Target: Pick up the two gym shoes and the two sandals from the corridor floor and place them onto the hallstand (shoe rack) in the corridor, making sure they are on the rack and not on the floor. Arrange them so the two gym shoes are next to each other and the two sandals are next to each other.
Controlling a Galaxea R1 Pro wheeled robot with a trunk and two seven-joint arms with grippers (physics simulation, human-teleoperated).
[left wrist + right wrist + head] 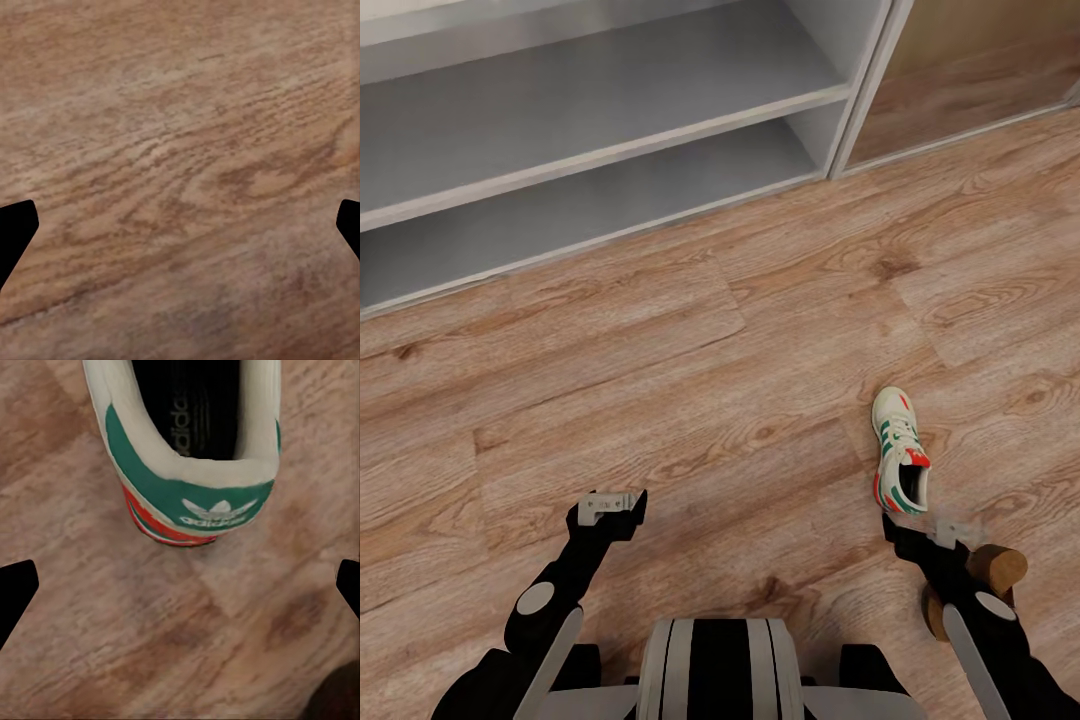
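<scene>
- The cream-white lace-up sneaker with green stripes (pixel 900 452) lies on the light brown wood-plank floor (pixel 690 380), right of centre, toe pointing toward the far white two-shelf rack (pixel 590 150).
- The right gripper (pixel 934 531) hovers just behind its heel, fingers spread wide and empty, likely lining up a grasp.
- The left gripper (pixel 612 503) hangs over bare floor, wide open, holding nothing.
- A brown, tan-soled sandal (pixel 1000 565) lies partly hidden beneath the right arm.

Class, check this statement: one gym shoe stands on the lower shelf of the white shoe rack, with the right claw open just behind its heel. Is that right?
Not quite. The gym shoe stands on the wood floor, well short of the shoe rack, as the head view shows. The rest holds: the right claw is open just behind its heel.
</scene>
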